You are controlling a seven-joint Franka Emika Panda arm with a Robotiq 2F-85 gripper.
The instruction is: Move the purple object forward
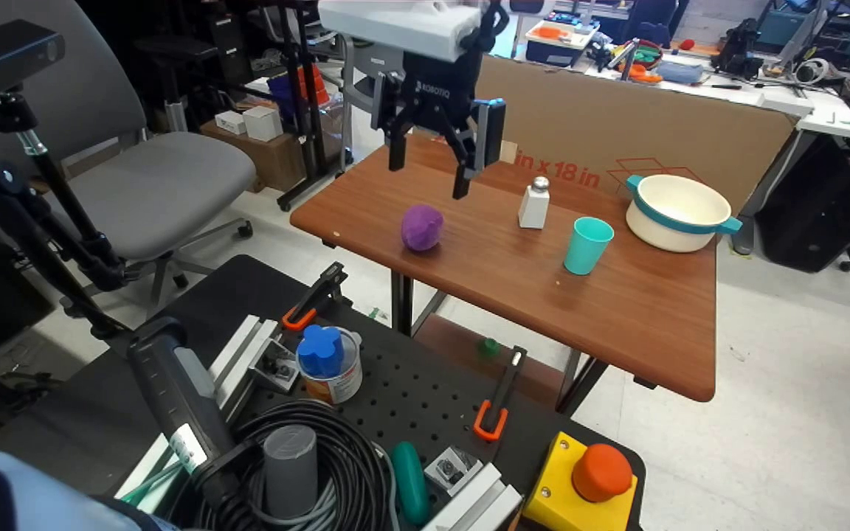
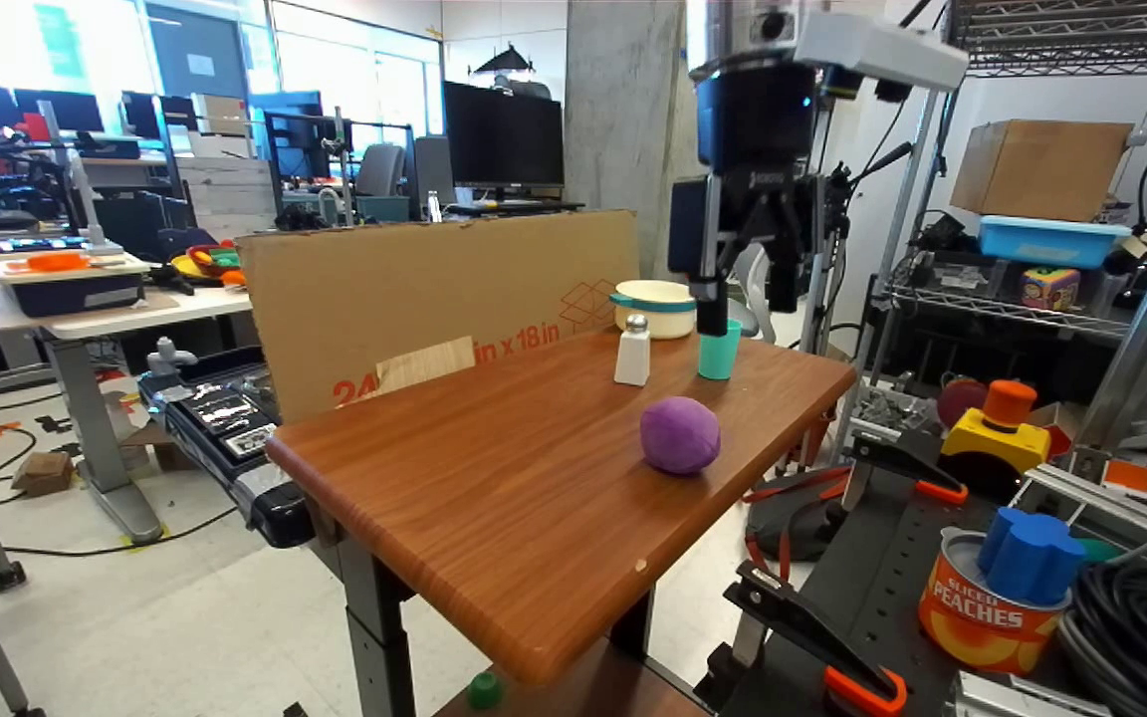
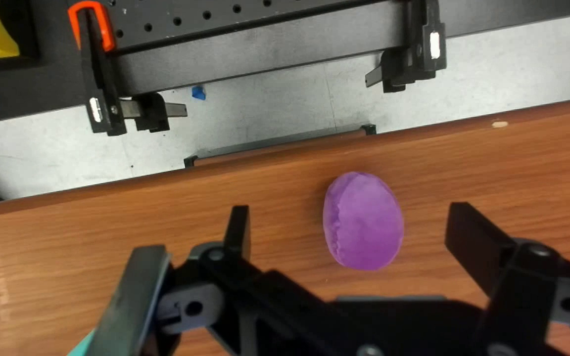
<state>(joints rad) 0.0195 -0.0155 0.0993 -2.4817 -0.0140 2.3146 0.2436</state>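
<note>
The purple object (image 1: 422, 227) is a small rounded purple lump resting on the brown wooden table, near its long edge by the black pegboard surface. It also shows in an exterior view (image 2: 680, 435) and in the wrist view (image 3: 364, 221). My gripper (image 1: 429, 168) is open and empty, above the table and higher than the purple object. In the wrist view the fingers of my gripper (image 3: 350, 215) stand wide apart, with the purple object seen between them but below and untouched. My gripper (image 2: 747, 299) also shows in an exterior view, pointing down.
A white bottle (image 1: 534, 204) with a metal top, a teal cup (image 1: 588, 246) and a cream pot (image 1: 679, 210) with teal handles stand on the table (image 1: 639, 324). A cardboard panel (image 1: 617, 125) rises along the far edge. Black clamps (image 3: 416, 44) stick out from the pegboard.
</note>
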